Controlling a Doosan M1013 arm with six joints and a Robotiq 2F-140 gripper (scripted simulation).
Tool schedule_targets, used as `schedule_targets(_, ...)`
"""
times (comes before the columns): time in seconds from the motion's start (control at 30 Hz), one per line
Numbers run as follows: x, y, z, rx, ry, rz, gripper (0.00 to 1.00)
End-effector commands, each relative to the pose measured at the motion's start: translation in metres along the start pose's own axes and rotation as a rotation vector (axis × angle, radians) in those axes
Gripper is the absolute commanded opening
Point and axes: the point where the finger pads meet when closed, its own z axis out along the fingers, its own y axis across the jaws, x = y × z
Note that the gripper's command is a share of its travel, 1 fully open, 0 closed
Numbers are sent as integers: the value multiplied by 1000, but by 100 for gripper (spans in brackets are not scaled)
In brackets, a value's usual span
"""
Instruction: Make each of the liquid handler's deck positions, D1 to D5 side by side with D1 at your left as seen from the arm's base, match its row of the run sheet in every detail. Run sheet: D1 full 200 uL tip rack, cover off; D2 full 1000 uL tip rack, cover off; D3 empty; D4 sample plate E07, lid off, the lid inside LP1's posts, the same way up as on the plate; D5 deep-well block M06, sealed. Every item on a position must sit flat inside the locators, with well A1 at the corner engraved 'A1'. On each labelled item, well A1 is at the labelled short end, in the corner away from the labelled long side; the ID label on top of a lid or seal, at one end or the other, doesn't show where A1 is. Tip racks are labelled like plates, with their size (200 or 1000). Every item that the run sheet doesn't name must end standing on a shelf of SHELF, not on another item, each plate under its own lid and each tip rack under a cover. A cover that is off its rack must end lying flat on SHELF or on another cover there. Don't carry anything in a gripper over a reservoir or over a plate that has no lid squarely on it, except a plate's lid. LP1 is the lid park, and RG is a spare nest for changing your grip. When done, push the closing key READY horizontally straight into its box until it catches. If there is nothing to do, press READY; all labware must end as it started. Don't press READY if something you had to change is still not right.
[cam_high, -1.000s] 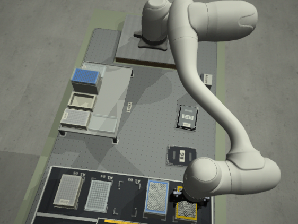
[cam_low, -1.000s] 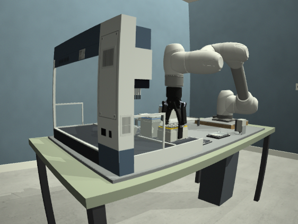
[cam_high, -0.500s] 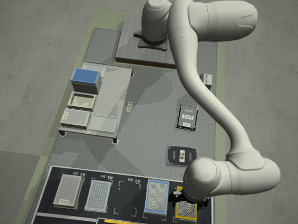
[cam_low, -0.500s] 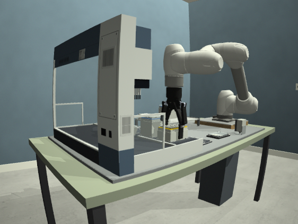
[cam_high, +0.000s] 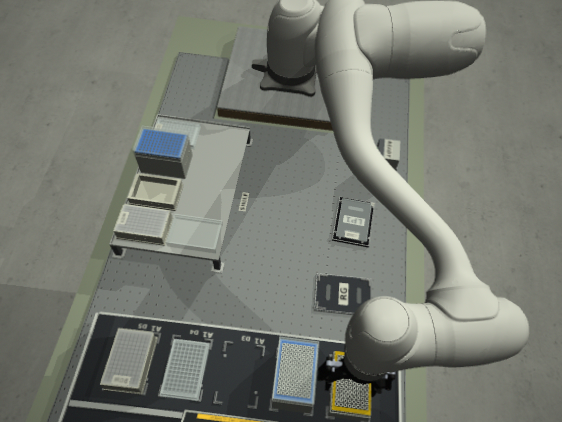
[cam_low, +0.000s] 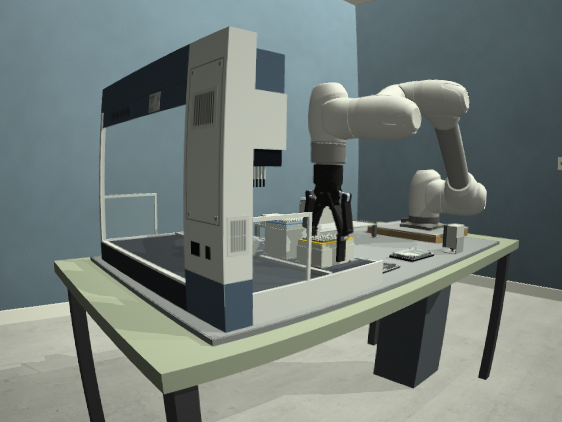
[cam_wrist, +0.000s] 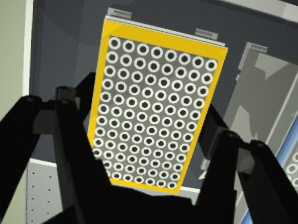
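Note:
A yellow-rimmed tip rack (cam_high: 351, 395) (cam_low: 320, 247) (cam_wrist: 155, 105), full and with no cover, sits in deck position D1 at the right end of the deck. My gripper (cam_high: 360, 375) (cam_low: 327, 245) (cam_wrist: 146, 98) straddles its long sides, and the fingers stand slightly off the rack, open. A blue-rimmed full tip rack (cam_high: 297, 370) with no cover sits in D2. D3 (cam_high: 245, 370) holds nothing. An unlidded well plate (cam_high: 185, 369) sits in D4. A sealed deep-well block (cam_high: 127, 359) sits in D5. A clear lid (cam_high: 353, 220) lies inside LP1's posts.
SHELF (cam_high: 220, 165) carries a blue-topped covered rack (cam_high: 162, 150), an open trough (cam_high: 154, 191), a lidded plate (cam_high: 141, 223) and a clear cover (cam_high: 195, 232). RG nest (cam_high: 343, 292) holds nothing. READY key (cam_high: 390, 149) (cam_low: 454, 237) stands at the right edge. The handler's gantry (cam_low: 220, 150) rises beside the deck.

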Motion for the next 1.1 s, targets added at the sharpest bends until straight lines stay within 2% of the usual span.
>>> schedule_targets(0.0,0,0,-2,1,2,0,66)
schedule_targets(0.7,0,0,-2,1,2,0,66)
schedule_targets(1.07,0,0,-20,1,2,0,66)
